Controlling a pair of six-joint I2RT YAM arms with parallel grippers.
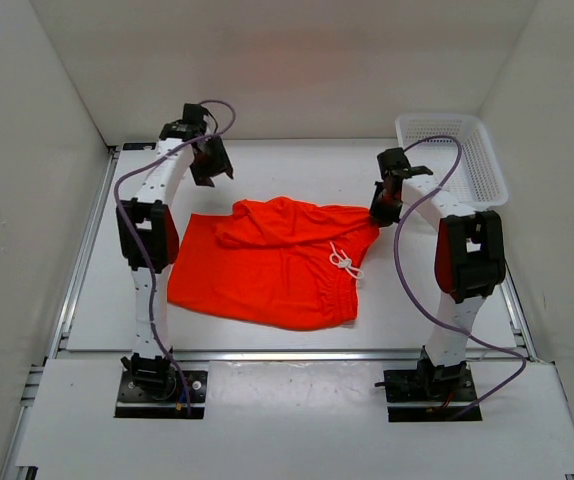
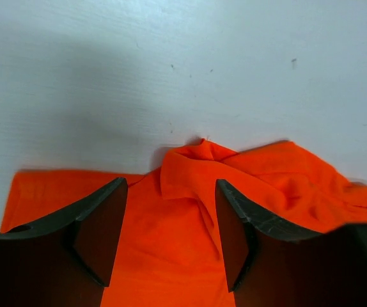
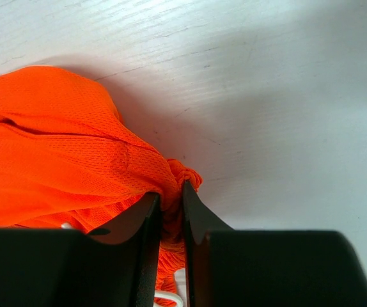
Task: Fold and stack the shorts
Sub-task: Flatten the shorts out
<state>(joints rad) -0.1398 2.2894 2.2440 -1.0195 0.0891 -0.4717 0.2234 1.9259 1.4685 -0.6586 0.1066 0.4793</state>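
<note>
The shorts [image 1: 267, 265] lie around the middle of the worktop [image 1: 297, 170], mostly flat. They are rumpled along their 12 o'clock edge, and the waistband faces 3 o'clock. The right gripper [image 1: 385, 205] sits at the waistband's 2 o'clock corner, its fingers [image 3: 146, 220] drawn almost together on a small knot of orange cloth. The left gripper [image 1: 210, 160] hovers over the 11 o'clock edge. Its fingers [image 2: 103, 217] are spread wide with nothing between them, and the crumpled fold lies below the gap. To my eye the worry is that thin pinch on the right. If that arm pulls while the left has no hold, the bunched corner may slip free, or the whole garment may drag sideways and crease further. The white drawstring [image 1: 345, 262] is another risk, since in the right wrist view a loop of it shows just under the fingers and could snag or get pulled along. The white mesh basket [image 1: 487, 165] stands at the worktop's 2 o'clock corner, well apart from the shorts, and I can see nothing inside it.
</note>
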